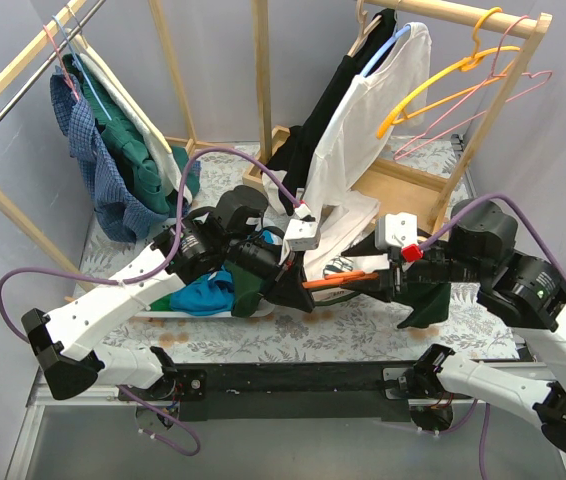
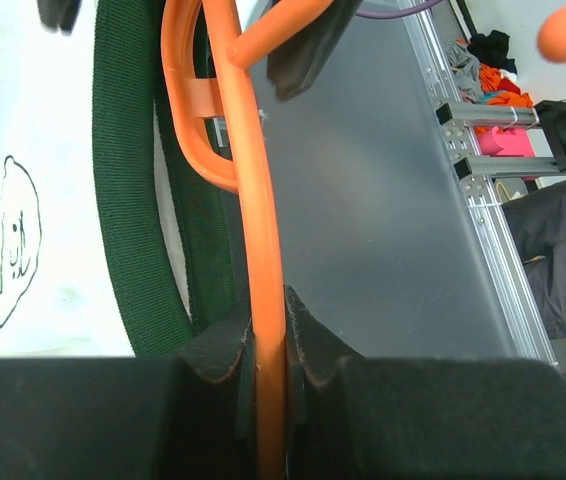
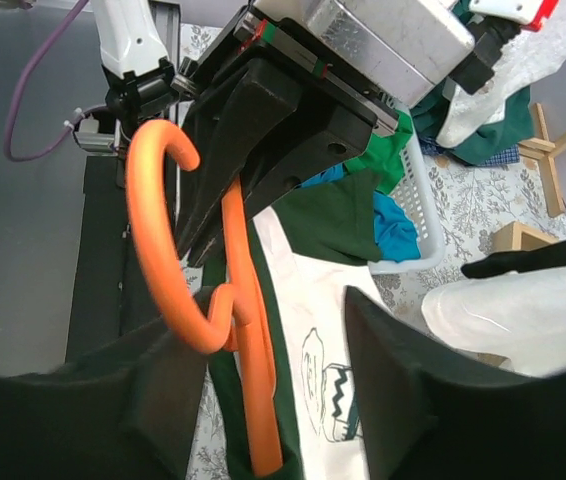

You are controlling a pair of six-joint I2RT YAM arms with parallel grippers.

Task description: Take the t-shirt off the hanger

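Left gripper (image 2: 268, 345) clamps the orange plastic hanger (image 2: 263, 230). Right gripper (image 3: 275, 370) stands part-open astride the hanger, with the white cartoon-printed t-shirt (image 3: 313, 330) hung between both. Soft, light, limp: likely best pinched at its dark green collar (image 2: 128, 180).

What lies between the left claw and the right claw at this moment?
The orange hanger spans that stretch, gripped by the left claw, with the t-shirt beside it; the right wrist view shows this.
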